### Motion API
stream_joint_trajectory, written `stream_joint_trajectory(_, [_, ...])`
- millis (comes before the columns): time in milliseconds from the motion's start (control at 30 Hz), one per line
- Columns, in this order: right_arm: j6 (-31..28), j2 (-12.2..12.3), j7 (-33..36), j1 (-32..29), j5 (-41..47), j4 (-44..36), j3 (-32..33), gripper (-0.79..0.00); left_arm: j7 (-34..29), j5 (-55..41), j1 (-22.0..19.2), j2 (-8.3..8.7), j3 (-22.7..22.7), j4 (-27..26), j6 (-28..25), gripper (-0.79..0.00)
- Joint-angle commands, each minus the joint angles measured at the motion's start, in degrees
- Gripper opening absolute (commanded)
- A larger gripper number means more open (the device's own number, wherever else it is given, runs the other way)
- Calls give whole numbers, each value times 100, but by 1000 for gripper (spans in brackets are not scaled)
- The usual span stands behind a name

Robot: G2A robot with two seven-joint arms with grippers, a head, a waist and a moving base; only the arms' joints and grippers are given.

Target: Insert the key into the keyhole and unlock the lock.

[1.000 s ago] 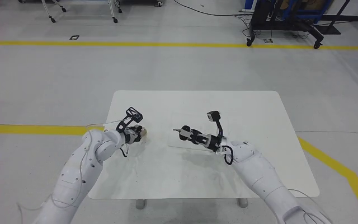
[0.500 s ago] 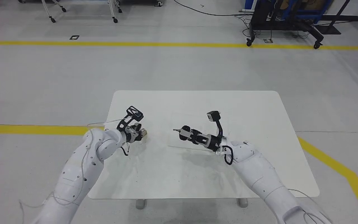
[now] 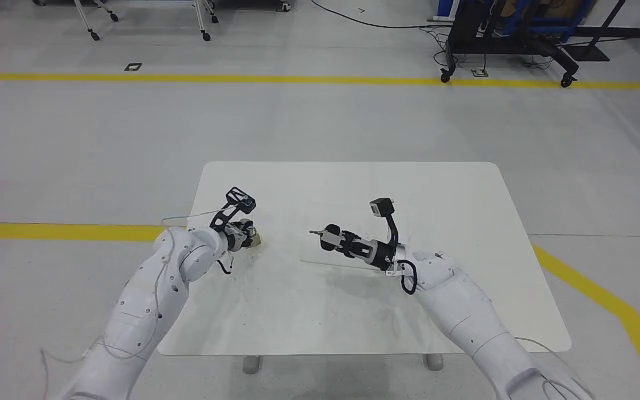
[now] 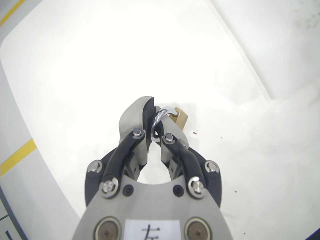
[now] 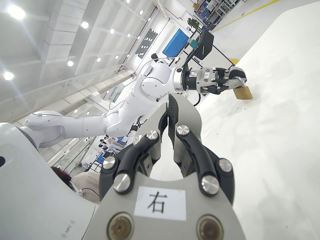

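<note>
A small brass padlock (image 4: 180,119) with a silver shackle hangs just over the white table (image 3: 450,200), near its left part. My left gripper (image 4: 156,117) is shut on the shackle, and the brass body sticks out past the fingertips. From above, the padlock (image 3: 254,237) points toward the table's middle. My right gripper (image 3: 319,236) hovers a short way to the right of it, facing it, with its fingers (image 5: 175,111) pressed together. A thin metal tip, the key (image 3: 313,233), pokes out of it toward the lock. The right wrist view shows the left gripper (image 5: 238,78) holding the padlock (image 5: 243,93).
A thin pale sheet with a raised edge (image 4: 232,38) covers part of the table. The table's left edge (image 3: 192,230) is close behind the left gripper. Bare tabletop lies to the right and at the back.
The left arm's elbow has swung a little toward the table, and the gripper with the padlock has crept slightly right. The right arm has kept still.
</note>
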Motion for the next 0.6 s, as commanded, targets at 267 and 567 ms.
stream_joint_trajectory(267, [0,0,0,0,0,0,0,-785,261,-137,53,4,-79,-108,-84,-785])
stream_joint_trajectory(567, [0,0,0,0,0,0,0,-785,-1206,-5283,-348,-205,-365,1029,-722,-785])
